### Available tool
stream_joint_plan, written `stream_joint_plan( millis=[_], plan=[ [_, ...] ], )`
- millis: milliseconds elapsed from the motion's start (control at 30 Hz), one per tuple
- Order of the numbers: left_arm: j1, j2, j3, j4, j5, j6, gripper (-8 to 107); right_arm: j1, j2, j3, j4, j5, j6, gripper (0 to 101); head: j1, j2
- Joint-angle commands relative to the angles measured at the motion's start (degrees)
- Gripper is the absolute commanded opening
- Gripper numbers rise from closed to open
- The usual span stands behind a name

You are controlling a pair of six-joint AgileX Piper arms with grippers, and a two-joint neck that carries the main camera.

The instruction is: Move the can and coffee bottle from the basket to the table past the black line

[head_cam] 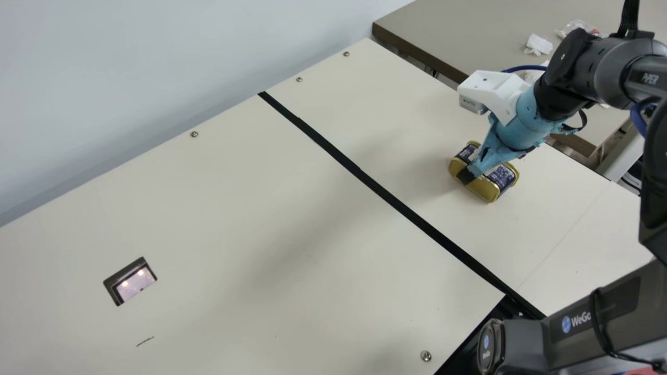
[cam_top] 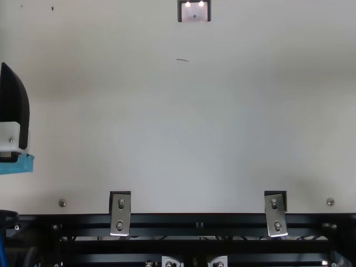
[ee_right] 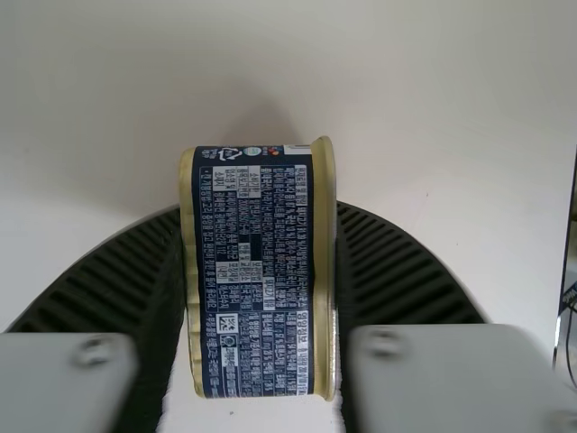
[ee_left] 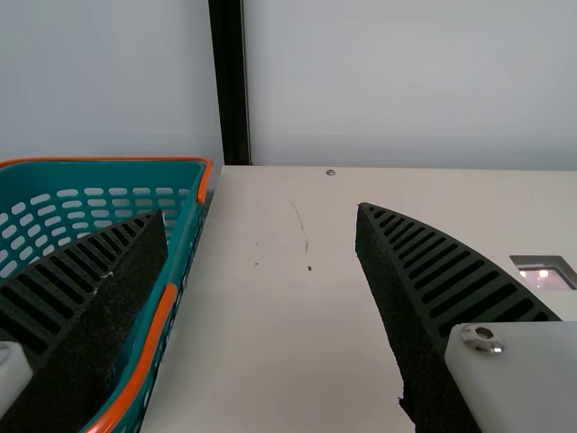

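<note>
The can [head_cam: 503, 177] is at the right of the main view, beyond the black line [head_cam: 359, 172]. Its long axis slants from upper left to lower right of that frame, one gold face towards the lower left and the printed side upward. The right gripper [head_cam: 474, 169] is closed on it, ribbed fingers [ee_right: 117, 271] against the two gold faces. At the top view's left edge is the left gripper [cam_top: 14, 108], its fingers spread wide with nothing between them.
</note>
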Motion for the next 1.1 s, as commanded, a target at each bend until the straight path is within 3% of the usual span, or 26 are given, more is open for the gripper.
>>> stream_joint_plan(
  millis=[0, 533, 800, 1067],
  plan=[
    [0.0, 0.0, 0.0, 0.0, 0.0, 0.0, 90, 0.0, -0.1, -0.6, 1.1, 0.1, -0.2, 101, -1.2, -0.7],
    [0.0, 0.0, 0.0, 0.0, 0.0, 0.0, 90, 3.1, -2.1, -7.3, 9.6, 1.8, -3.2, 101, -1.2, -0.7],
    [0.0, 0.0, 0.0, 0.0, 0.0, 0.0, 90, 8.8, -6.3, -7.9, 16.0, 5.7, -3.4, 101, -1.2, -0.7],
    [0.0, 0.0, 0.0, 0.0, 0.0, 0.0, 90, 16.6, -12.8, -7.5, 19.6, 9.9, 1.9, 101, -1.2, -0.7]
  ],
)
